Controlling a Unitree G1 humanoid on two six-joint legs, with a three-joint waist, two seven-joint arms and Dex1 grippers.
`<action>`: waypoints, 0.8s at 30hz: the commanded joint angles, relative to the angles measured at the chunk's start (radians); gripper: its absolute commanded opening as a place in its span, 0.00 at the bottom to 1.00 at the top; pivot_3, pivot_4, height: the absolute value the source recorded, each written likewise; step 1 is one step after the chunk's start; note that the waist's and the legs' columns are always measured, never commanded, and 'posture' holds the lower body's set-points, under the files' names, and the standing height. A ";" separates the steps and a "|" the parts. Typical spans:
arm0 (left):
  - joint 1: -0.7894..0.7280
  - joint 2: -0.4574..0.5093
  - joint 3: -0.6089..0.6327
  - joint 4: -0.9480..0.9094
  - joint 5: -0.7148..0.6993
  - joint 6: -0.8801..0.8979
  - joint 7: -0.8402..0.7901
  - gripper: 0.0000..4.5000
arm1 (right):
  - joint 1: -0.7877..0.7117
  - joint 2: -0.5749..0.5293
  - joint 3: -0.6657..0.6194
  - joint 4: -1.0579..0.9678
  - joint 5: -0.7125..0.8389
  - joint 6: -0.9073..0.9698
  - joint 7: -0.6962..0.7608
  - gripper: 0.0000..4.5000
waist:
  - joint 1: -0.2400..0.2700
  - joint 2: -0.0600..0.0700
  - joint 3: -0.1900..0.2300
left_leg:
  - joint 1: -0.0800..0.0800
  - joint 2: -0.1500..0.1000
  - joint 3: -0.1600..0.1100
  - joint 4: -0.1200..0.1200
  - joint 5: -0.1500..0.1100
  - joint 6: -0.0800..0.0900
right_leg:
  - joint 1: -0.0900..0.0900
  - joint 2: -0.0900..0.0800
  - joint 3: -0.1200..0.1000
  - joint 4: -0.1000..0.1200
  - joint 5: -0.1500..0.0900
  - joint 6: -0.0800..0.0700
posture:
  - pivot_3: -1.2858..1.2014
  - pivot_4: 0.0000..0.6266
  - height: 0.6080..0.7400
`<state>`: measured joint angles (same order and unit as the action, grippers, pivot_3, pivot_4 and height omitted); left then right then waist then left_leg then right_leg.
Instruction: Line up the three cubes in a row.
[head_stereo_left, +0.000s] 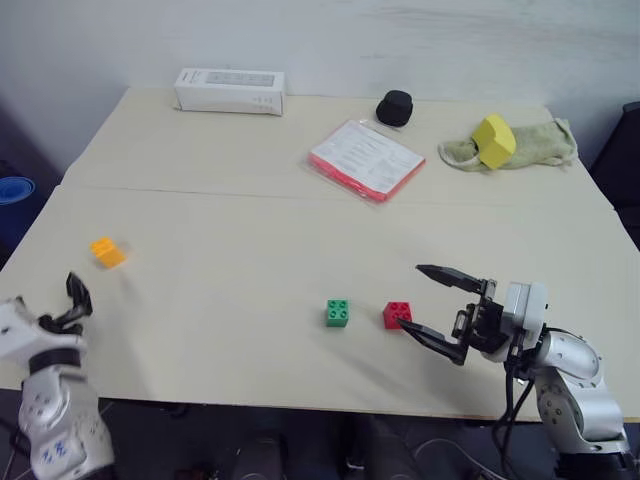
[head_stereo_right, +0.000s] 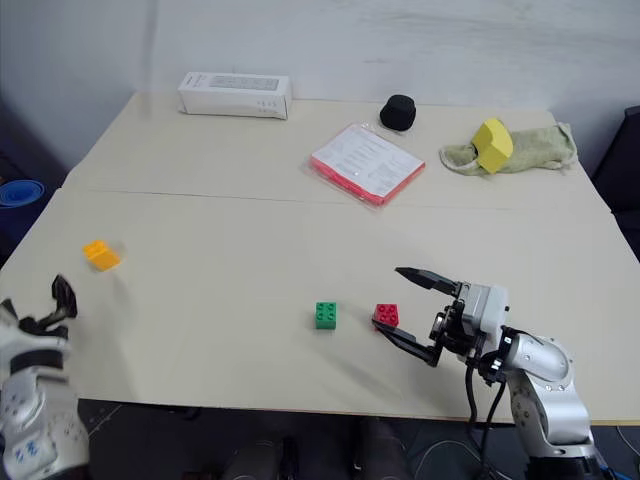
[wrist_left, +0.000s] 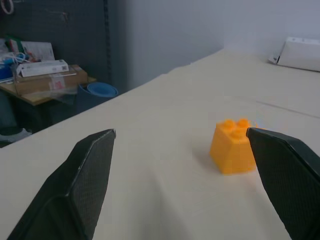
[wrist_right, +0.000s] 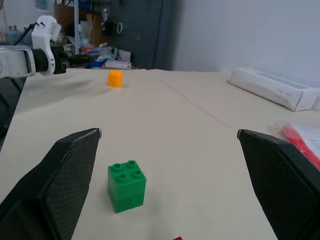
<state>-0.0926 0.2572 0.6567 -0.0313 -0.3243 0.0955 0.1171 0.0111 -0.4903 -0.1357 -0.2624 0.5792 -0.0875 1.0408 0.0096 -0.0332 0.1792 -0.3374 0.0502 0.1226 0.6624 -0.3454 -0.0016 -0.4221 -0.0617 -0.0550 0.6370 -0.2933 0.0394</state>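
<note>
Small green studded plastic brick (head_stereo_left: 337, 313): near table's (head_stereo_left: 250, 210) front edge, middle. Small red studded plastic brick (head_stereo_left: 396, 314): just beside green, toward right edge, gap between them. Small orange-yellow studded plastic brick (head_stereo_left: 107, 252): near left edge, well apart from other two. Right gripper (head_stereo_left: 430, 306): fingers spread wide, empty, just beside red brick. Left gripper (head_stereo_left: 76, 302): front-left corner, fingers apart, empty, near orange-yellow brick.
</note>
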 joint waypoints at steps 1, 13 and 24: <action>-0.114 0.030 -0.049 0.126 0.072 0.015 0.073 0.97 | -0.004 0.034 0.002 -0.046 -0.005 -0.023 -0.048 1.00 | -0.003 0.000 0.000 | 0.000 0.000 0.000 0.000 0.000 0.000 | 0.000 0.000 0.000 0.000 0.000 0.000 | 0.52 0.24 1.00; -0.282 0.037 -0.139 0.351 0.202 -0.077 0.210 0.97 | 0.037 0.067 0.043 -0.049 -0.079 -0.080 -0.087 1.00 | -0.010 -0.001 0.000 | 0.000 0.000 0.000 0.000 0.004 -0.007 | -0.001 0.000 -0.001 0.001 0.000 0.000 | 0.52 0.24 1.00; -0.323 0.052 -0.139 0.447 0.185 -0.110 0.223 0.56 | 0.084 0.063 0.048 -0.057 -0.088 -0.096 -0.096 1.00 | -0.009 -0.001 0.000 | 0.000 0.000 0.000 0.000 0.004 -0.007 | -0.001 0.000 -0.002 0.001 0.000 0.000 | 0.52 0.24 1.00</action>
<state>-0.4063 0.2911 0.5123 0.4263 -0.1391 0.0083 0.3376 0.0921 -0.4217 -0.0831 -0.2745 0.4831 -0.1688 0.9486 0.0001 -0.0338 0.1790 -0.3377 0.0504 0.1226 0.6626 -0.3413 -0.0089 -0.4228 -0.0617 -0.0567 0.6378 -0.2932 0.0396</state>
